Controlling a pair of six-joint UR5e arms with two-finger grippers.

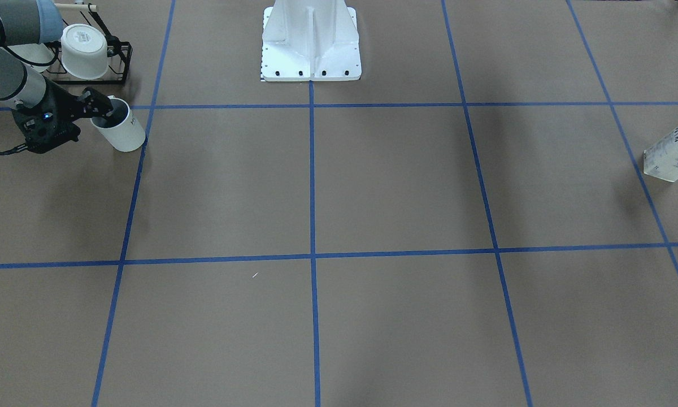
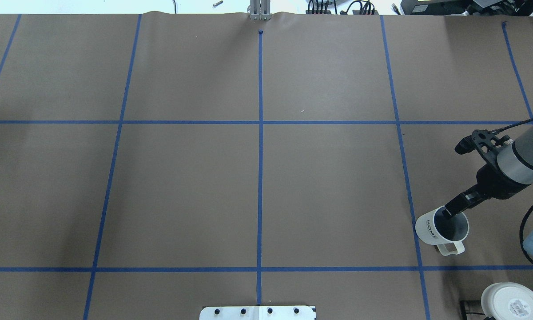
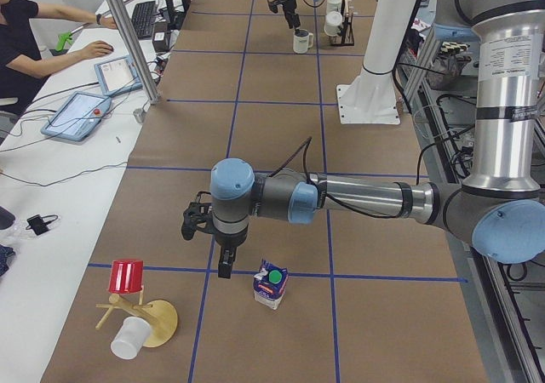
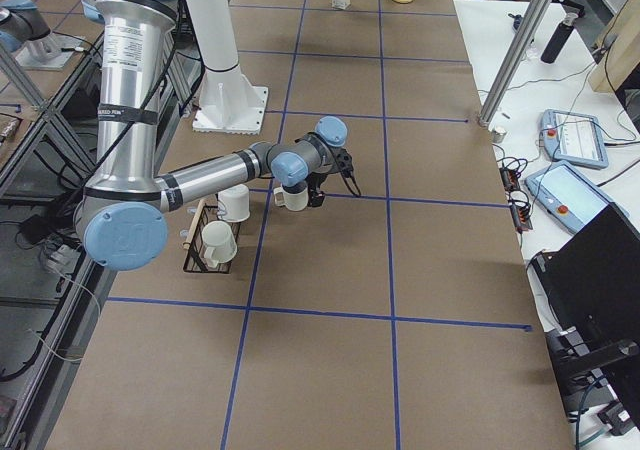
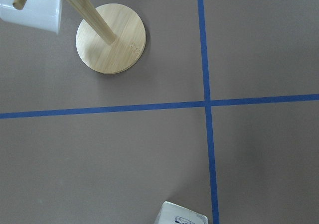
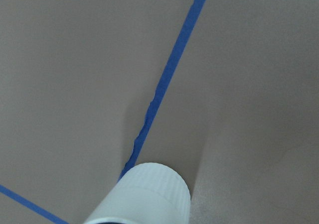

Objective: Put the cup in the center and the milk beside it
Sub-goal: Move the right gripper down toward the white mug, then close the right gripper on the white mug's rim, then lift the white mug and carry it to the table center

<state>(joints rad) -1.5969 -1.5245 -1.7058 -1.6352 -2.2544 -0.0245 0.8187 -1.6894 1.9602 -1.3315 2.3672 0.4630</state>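
My right pincer (image 2: 447,213) grips the rim of the cup (image 2: 439,229). It is white, dark inside, with "HOME" on its side and its handle toward my base, at a tape line far to my right. The milk (image 3: 271,289) stands upright far to my left, green cap on top. The center (image 2: 260,122) lies well apart from both.

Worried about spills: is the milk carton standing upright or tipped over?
Upright: the milk carton stands on its base, with its green cap on top.
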